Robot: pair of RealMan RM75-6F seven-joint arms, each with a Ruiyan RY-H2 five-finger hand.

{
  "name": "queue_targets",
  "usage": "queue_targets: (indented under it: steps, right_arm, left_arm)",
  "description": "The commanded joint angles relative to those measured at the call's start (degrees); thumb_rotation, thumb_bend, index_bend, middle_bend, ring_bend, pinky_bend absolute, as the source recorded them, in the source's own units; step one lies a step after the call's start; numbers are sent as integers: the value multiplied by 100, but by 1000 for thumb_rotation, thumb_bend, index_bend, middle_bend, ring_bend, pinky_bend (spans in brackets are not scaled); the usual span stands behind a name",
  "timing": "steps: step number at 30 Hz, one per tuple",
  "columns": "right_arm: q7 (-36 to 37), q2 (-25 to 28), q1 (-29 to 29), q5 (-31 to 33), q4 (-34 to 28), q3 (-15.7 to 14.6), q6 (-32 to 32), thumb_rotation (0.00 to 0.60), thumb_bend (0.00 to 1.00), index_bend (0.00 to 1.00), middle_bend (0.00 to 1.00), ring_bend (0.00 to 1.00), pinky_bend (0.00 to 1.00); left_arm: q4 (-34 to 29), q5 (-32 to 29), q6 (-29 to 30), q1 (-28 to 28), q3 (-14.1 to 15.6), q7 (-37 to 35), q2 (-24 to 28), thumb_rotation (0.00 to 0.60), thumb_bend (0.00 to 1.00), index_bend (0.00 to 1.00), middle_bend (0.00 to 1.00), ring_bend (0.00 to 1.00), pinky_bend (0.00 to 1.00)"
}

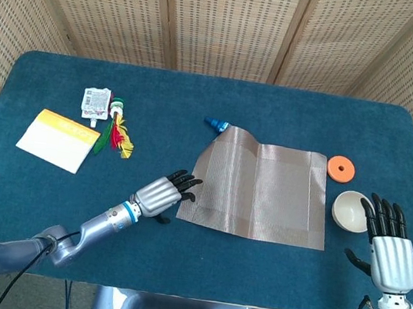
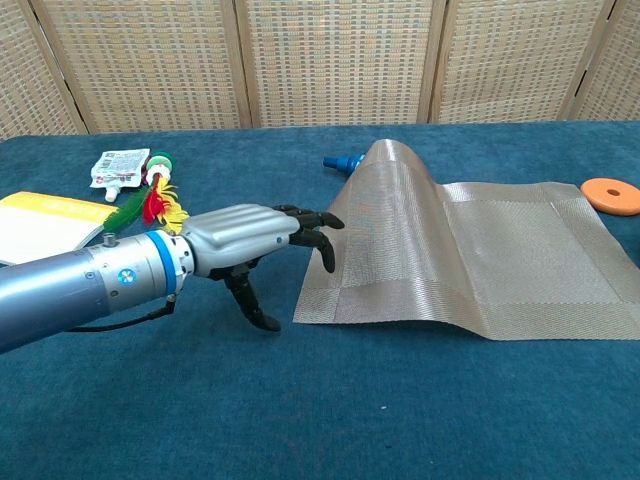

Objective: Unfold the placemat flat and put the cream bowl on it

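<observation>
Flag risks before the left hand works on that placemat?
The placemat humps over a blue object at its far left corner; pressing there may leave it unflat or push the object away. The left hand at the near left edge could drag the mat toward the cream bowl and orange ring.

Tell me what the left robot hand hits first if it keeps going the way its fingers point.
Likely the near-left edge of the woven beige placemat; the left robot hand already points there, fingers spread, holding nothing.
</observation>
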Motion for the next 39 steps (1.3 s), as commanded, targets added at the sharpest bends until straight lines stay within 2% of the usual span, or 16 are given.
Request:
queue_targets:
  steps: [1,11,14,16,19,24,36,39]
  right_arm:
    - [27,16,-26,-36,-3,25,36,600,0,0,0,0,0]
    - [153,82,-93,-133,-65,99,114,600,0,0,0,0,0]
    - [178,96,-109,-161,-77,117,128,600,0,0,0,0,0]
    - [199,101,-118,-180,-84,131,129,600,0,0,0,0,0]
    - [217,105,-131,-217,-90,146,147,600,0,0,0,0,0]
    - [246,119,-147,-240,-106,167,158,600,0,0,0,0,0]
    - [307,173,-189,-302,-179,214,199,600,0,0,0,0,0]
    - [323,186,-200,-316,-194,226,219,600,0,0,0,0,0]
  left_arm:
    - [322,-40,-57,-209,-44,29,-322,600,0,289,0,0,0]
    - [679,-205,-83,-335,-23,101,-622,600,3,289,0,0,0]
    - [731,-268,-93,-350,-21,112,-649,600,105,289,0,0,0]
    - [758,-316,-90,-363,-24,111,-661,600,225,289,0,0,0]
    - [781,-369,-81,-373,-22,97,-670,600,331,289,0,0,0]
    - [788,-412,-52,-378,-12,70,-660,600,436,290,0,0,0]
    - [794,-561,9,-457,-117,97,-621,600,517,316,0,0,0]
    - [800,-601,24,-473,-148,118,-630,600,527,352,0,0,0]
